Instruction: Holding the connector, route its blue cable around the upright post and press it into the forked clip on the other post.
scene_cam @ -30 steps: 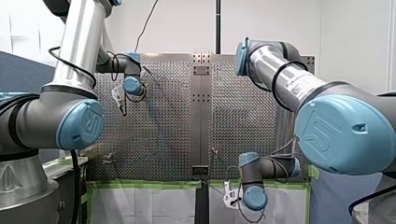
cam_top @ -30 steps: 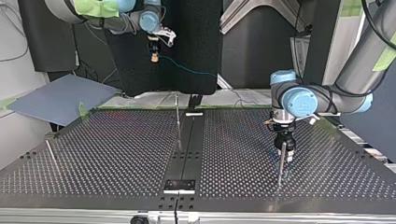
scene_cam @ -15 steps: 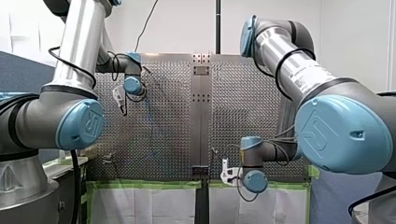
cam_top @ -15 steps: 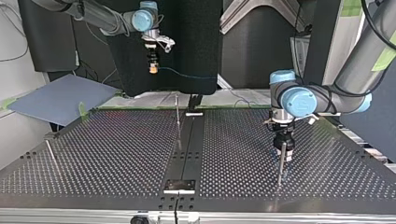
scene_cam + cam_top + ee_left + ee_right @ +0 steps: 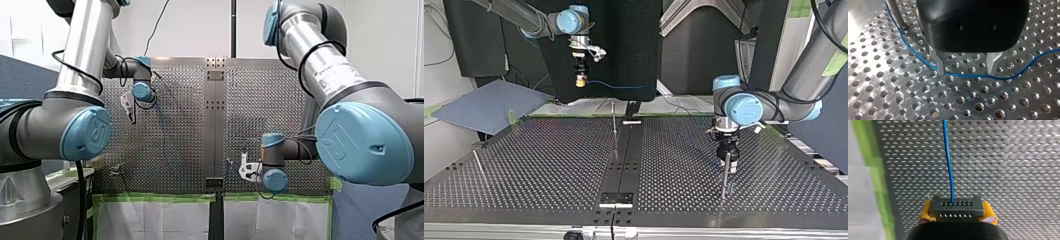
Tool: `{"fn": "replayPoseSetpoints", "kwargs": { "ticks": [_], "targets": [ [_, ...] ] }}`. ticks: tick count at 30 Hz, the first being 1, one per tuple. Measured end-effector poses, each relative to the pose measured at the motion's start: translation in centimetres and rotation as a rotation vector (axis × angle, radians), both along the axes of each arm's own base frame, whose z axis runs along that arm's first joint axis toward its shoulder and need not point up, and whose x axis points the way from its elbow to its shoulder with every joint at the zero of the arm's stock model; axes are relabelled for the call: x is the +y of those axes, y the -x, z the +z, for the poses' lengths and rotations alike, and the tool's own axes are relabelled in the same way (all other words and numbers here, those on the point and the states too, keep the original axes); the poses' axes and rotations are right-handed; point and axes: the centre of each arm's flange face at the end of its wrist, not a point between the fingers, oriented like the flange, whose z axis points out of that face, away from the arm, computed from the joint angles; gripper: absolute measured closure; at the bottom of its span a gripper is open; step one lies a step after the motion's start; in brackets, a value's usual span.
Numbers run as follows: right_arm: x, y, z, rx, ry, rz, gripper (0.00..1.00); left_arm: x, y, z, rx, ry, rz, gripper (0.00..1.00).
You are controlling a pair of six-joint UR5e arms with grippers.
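Right pincer (image 5: 580,83) with connector (image 5: 957,208) sank leftward in top view.

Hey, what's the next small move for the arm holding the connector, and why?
Probably lower my right gripper toward the table, bringing the connector nearer the centre post. The connector is clamped between yellow pads but hangs well above the table, and its blue cable passes above that post's top in the top view.
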Motion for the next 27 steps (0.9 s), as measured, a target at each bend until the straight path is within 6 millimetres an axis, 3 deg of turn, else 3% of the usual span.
{"fn": "replayPoseSetpoints", "kwargs": {
  "ticks": [7,12,20,27],
  "targets": [
    [-1.0,0.0,2.3,-0.021,0.042,-0.009,1.0,0.0,0.0,0.0,-0.002,0.009,-0.002,0.16],
    [-1.1,0.2,2.4,-0.021,0.044,-0.011,1.0,0.0,0.1,0.0,-0.001,0.043,-0.003,0.0],
    [-1.2,0.2,2.4,-0.02,0.041,-0.011,1.0,0.1,0.6,-0.3,0.035,0.105,0.013,0.0],
    [-1.1,0.2,2.4,-0.02,0.04,-0.01,1.0,0.2,1.8,1.0,0.029,0.139,0.038,0.0]
  ]
}}
